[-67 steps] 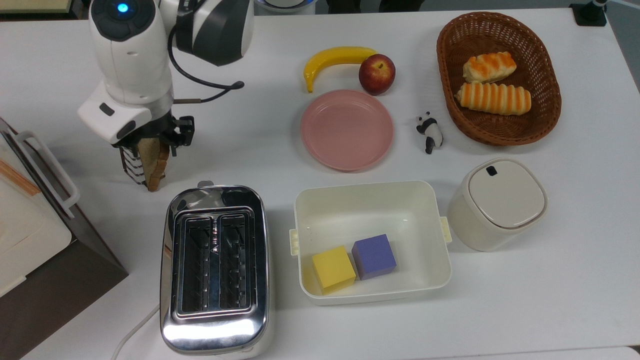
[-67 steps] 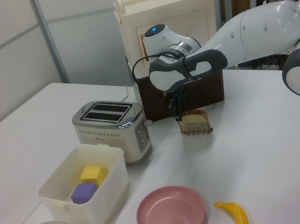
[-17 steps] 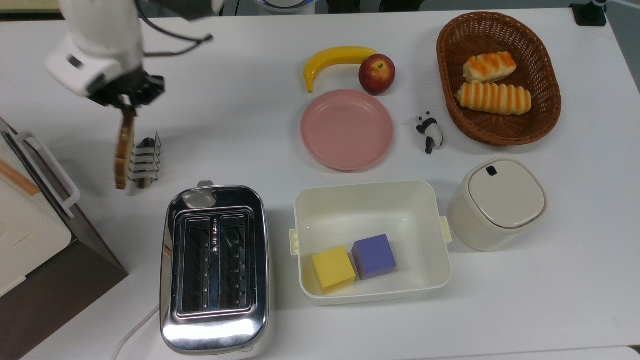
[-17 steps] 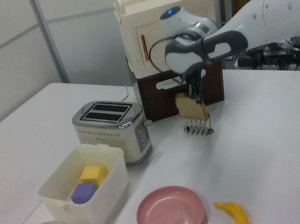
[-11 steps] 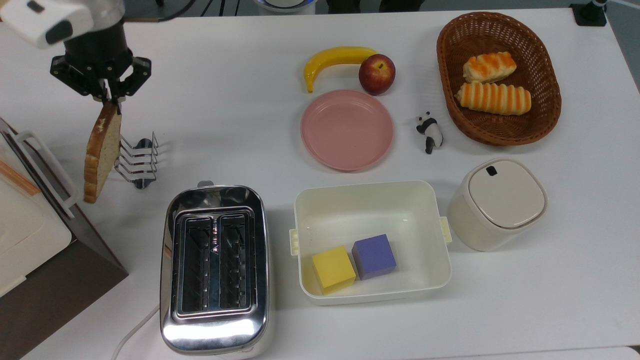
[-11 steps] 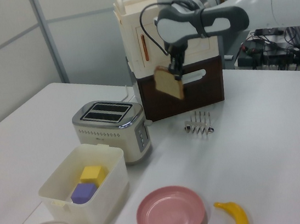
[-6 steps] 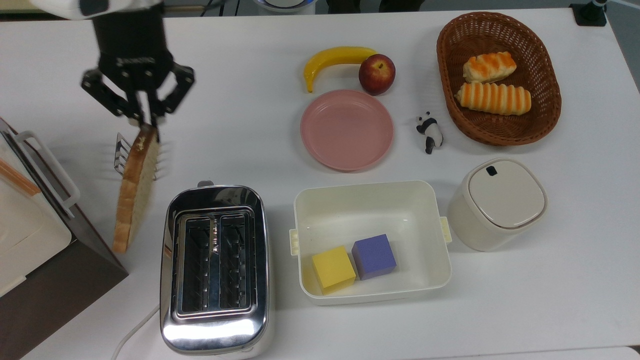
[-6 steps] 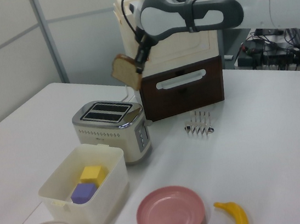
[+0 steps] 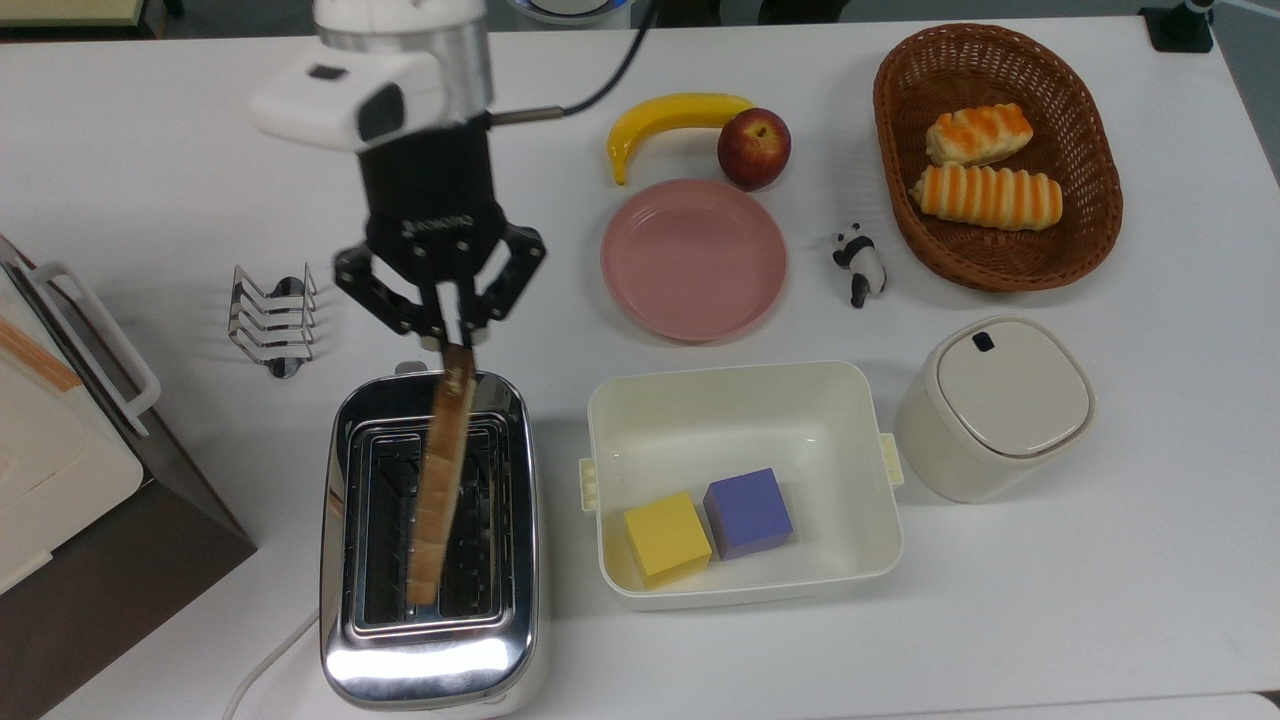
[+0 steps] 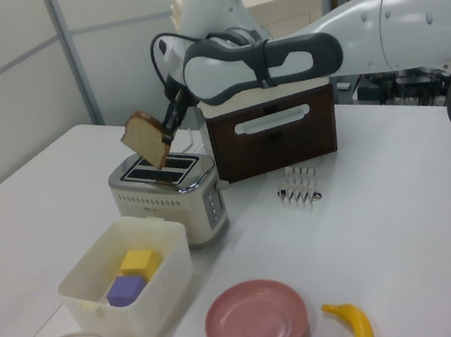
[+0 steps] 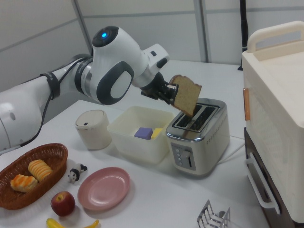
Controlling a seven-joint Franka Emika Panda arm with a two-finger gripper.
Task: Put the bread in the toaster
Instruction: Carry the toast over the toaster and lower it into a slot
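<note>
Pincer clenched on one crust edge of the bread, which hangs tilted in the air above the toaster slots. The slice looks light and stiff enough to hold its shape, probably crumbly; an edge grip suits it. White table, cluttered; tub just beside the toaster; cabinet behind.

Gripper carried bread from toast rack to above toaster; apparently not yet in slot.

Brown bread held tilted above chrome toaster slots.
</note>
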